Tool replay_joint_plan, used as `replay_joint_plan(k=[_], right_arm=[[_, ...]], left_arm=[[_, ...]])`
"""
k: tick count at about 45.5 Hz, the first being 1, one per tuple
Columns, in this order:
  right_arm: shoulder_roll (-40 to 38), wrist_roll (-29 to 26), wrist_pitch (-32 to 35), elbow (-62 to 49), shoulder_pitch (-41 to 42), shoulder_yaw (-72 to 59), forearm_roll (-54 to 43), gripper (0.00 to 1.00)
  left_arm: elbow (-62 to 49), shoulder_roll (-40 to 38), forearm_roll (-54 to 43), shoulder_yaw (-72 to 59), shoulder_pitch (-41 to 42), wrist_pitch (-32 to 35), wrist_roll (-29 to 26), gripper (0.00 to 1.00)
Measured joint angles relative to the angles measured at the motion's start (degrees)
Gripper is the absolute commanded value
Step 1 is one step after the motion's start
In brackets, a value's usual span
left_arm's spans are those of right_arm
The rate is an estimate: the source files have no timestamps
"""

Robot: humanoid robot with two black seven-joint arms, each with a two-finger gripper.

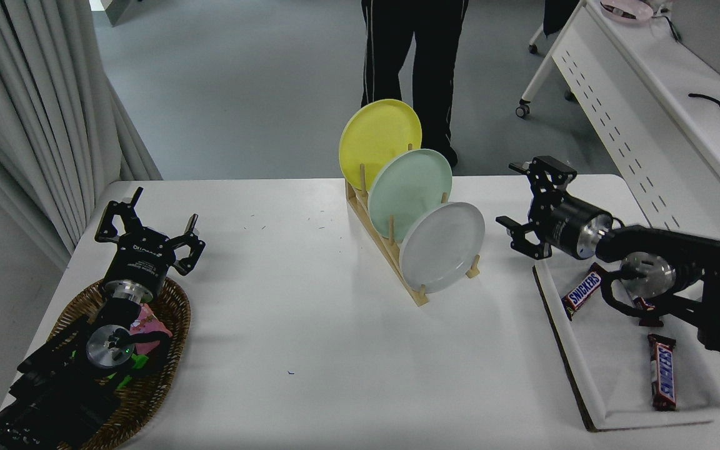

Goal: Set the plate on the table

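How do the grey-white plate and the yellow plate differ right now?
The grey-white plate is pale and glossy; the yellow plate is bright yellow. The grey-white plate stands in the nearest slot of the wooden rack, the yellow plate in the farthest. The grey-white plate shows in full, while the mint green plate covers the yellow plate's lower edge. The open right gripper is beside the grey-white plate, apart from it. Both stand on edge, similar in size.
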Motion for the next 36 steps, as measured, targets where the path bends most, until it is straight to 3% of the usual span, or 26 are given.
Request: replay_joint_plan(k=[6,16,36], right_arm=[[0.86,-3.78,-2.14,1.20,3.96,-3.48,4.35,1.00],[3.86,-15.78,-7.56,0.47,8.16,-3.41,7.58,1.00],[11.70,-24.38,-13.30,-5.50,7.95,4.84,-2.07,1.00]], left_arm=[[0.00,0.00,0.00,0.00,0.00,0.00,0.00,1.00],[0.00,0.00,0.01,0.00,0.00,0.00,0.02,1.00],[0.00,0.00,0.01,0.00,0.00,0.00,0.02,1.00]])
